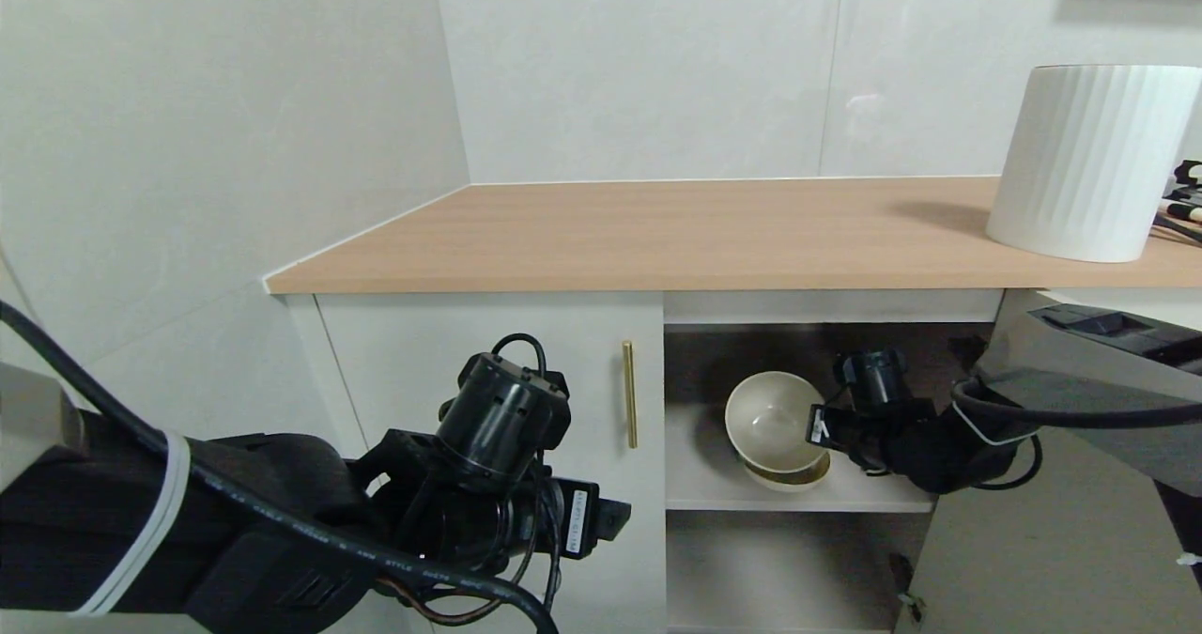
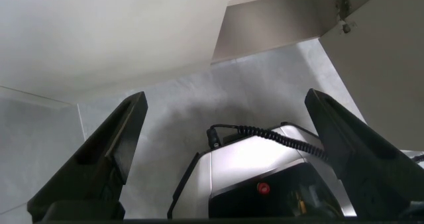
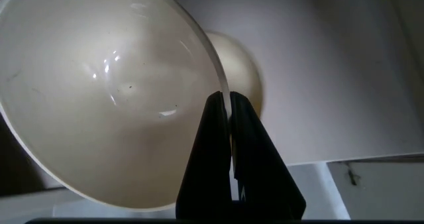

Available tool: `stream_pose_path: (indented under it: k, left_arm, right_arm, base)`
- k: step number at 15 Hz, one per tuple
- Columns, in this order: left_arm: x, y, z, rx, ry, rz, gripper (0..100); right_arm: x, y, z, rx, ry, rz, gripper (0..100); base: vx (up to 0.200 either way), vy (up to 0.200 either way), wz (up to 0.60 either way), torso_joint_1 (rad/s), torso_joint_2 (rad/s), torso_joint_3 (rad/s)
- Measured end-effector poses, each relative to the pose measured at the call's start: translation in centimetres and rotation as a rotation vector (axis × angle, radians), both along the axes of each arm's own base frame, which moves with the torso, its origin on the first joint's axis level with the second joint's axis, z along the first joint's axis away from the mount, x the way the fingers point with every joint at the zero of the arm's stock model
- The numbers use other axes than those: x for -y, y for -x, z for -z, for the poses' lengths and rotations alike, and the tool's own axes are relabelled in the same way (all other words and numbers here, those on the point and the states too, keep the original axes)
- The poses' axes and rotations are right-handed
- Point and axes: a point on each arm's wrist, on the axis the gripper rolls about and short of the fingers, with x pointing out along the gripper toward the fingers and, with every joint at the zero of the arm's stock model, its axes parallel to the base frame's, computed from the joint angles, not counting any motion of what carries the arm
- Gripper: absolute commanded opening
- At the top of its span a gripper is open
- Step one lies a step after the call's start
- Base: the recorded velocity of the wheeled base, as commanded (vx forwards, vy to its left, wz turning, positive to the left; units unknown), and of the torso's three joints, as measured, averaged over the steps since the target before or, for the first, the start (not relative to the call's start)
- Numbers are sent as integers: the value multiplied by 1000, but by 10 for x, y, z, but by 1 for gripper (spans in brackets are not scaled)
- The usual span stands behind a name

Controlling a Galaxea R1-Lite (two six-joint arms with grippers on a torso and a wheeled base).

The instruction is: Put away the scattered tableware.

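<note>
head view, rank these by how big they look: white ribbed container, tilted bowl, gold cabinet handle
1. white ribbed container, clearly largest
2. tilted bowl, rim pinched in the right claw
3. gold cabinet handle, a thin bar

The wooden counter (image 1: 657, 230) carried a white ribbed canister (image 1: 1094, 160) at its far right, and the cupboard shelf (image 1: 704, 484) below it held a bowl (image 1: 793, 477).
</note>
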Motion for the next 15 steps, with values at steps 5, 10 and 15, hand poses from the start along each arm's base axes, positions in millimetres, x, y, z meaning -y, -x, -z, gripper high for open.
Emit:
stream_pose_path:
  k: [5, 10, 15]
  left_arm:
    - [0, 0, 0, 0, -2, -1, 100]
    - [0, 0, 1, 0, -2, -1, 100]
    - [0, 0, 1, -2, -4, -1, 100]
  right_arm:
    - [1, -4, 9, -11, 9, 9, 0]
    - [2, -5, 16, -40, 25, 19, 0]
    - [6, -7, 19, -45, 33, 34, 0]
  base:
    - [0, 0, 0, 0, 0, 0]
    - [0, 0, 0, 0, 0, 0]
    - [0, 0, 0, 0, 0, 0]
